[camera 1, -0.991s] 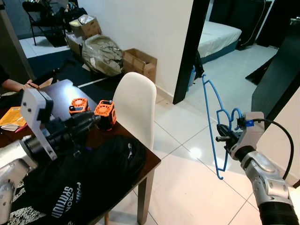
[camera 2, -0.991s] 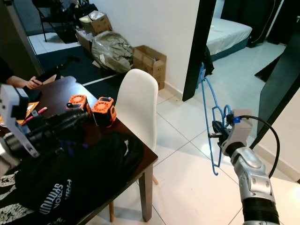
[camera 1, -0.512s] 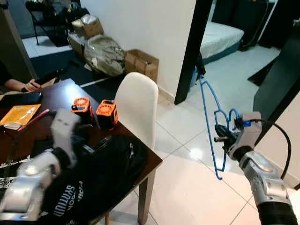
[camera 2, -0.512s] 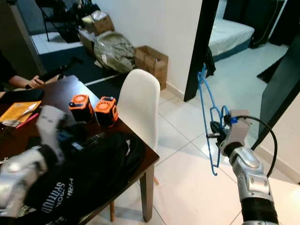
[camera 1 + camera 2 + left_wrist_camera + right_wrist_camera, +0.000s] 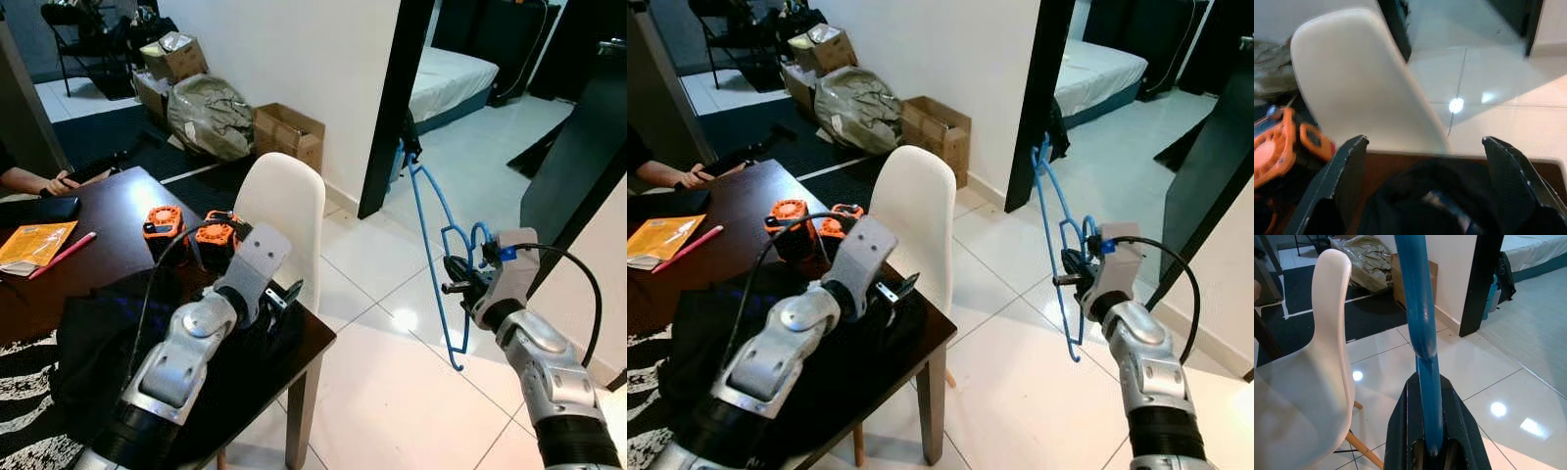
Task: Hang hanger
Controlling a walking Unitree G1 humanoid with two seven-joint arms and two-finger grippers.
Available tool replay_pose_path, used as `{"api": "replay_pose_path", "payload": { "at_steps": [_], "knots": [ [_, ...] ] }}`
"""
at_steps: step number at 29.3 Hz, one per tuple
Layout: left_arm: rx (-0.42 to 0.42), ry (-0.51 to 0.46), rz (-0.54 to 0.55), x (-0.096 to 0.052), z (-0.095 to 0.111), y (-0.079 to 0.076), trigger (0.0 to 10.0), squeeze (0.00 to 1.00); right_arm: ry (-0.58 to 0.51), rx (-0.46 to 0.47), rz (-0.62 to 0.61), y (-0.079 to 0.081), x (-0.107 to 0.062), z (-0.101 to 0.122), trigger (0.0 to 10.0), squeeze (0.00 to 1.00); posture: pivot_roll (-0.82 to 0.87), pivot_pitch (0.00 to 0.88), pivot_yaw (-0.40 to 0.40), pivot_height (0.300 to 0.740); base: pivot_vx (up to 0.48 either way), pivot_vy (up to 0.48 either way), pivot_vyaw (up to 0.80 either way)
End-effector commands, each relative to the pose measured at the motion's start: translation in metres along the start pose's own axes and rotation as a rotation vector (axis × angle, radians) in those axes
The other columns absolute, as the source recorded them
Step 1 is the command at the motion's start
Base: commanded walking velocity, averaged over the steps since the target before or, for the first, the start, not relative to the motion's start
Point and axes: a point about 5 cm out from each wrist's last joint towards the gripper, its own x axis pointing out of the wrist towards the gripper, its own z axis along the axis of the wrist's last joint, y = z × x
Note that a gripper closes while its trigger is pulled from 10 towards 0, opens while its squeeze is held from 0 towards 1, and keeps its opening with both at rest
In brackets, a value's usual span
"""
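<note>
**Blue hanger held beside the white chair**

The right gripper (image 5: 457,278) is clamping the blue hanger (image 5: 437,240) upright over the tiled floor, to the right of the white chair (image 5: 284,220). The left gripper (image 5: 1425,161), fingers spread apart, is hovering above the black garment (image 5: 98,343) on the table (image 5: 315,338) beside that chair.

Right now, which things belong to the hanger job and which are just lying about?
Job:
blue hanger, clamped in the right gripper
black garment under the open left gripper

Lying about:
white chair
orange tools
cardboard box
dark table
</note>
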Motion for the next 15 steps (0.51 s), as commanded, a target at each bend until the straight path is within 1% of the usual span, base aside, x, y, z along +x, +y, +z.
{"api": "replay_pose_path", "payload": {
  "at_steps": [1, 2, 3, 4, 5, 11, 15],
  "knots": [
    [0.023, 0.092, 0.009, -0.002, -0.014, -0.006, 10.0, 0.0, -0.006, -0.005, -0.01, -0.004, -0.001, 0.001, 10.0, 0.0, -0.01, 0.002, -0.048, 0.74, 0.0, 0.0, 0.0],
    [0.021, 0.12, 0.014, -0.004, -0.019, -0.01, 10.0, 0.0, -0.006, -0.005, -0.011, -0.005, -0.001, 0.001, 10.0, 0.0, -0.01, 0.002, -0.048, 0.74, 0.0, 0.0, 0.0],
    [0.021, 0.12, 0.014, -0.004, -0.019, -0.01, 10.0, 0.0, -0.006, -0.005, -0.011, -0.005, -0.001, 0.001, 10.0, 0.0, -0.01, 0.002, -0.048, 0.74, 0.0, 0.0, 0.0],
    [0.029, 0.154, 0.014, -0.006, -0.024, -0.012, 10.0, 0.0, -0.005, -0.007, -0.012, -0.005, -0.001, 0.001, 10.0, 0.0, -0.01, 0.003, -0.046, 0.74, 0.0, 0.0, 0.0],
    [0.038, 0.182, 0.03, -0.007, -0.028, -0.012, 10.0, 0.0, -0.005, -0.006, -0.012, -0.005, -0.001, 0.001, 10.0, 0.0, -0.01, 0.003, -0.046, 0.74, 0.0, 0.0, 0.0],
    [0.075, 0.267, 0.079, -0.014, -0.039, -0.007, 10.0, 0.0, -0.002, -0.007, -0.016, -0.005, -0.002, -0.001, 10.0, 0.0, 0.0, 0.007, -0.042, 0.74, 0.0, 0.0, 0.0],
    [0.087, 0.289, 0.087, -0.015, -0.043, -0.006, 10.0, 0.0, -0.001, -0.008, -0.018, -0.006, -0.002, -0.001, 10.0, 0.0, 0.0, 0.008, -0.041, 0.74, 0.0, 0.0, 0.0]
  ]
}}
